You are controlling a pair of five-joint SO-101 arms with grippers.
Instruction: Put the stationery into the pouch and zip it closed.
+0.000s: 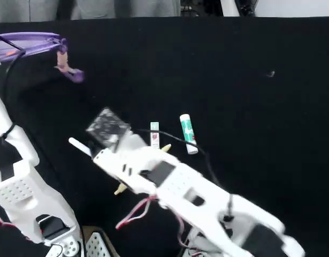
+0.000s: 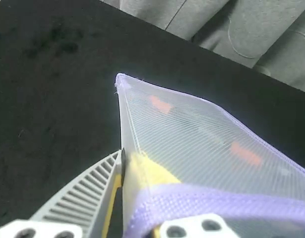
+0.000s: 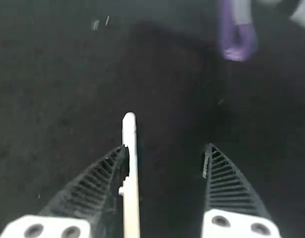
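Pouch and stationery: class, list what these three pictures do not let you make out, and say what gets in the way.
- pouch, left wrist view: the zip runs off the edge, so open or closed cannot be told; orange shapes behind the mesh are blurred.
- white pen, right wrist view: its rear end is cut off by the edge.
- right arm, high view: it covers whatever stationery lies beneath it.

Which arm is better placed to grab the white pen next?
Right. The right gripper is open with the white pen on the table below its fingers. The left gripper is shut on the pouch.
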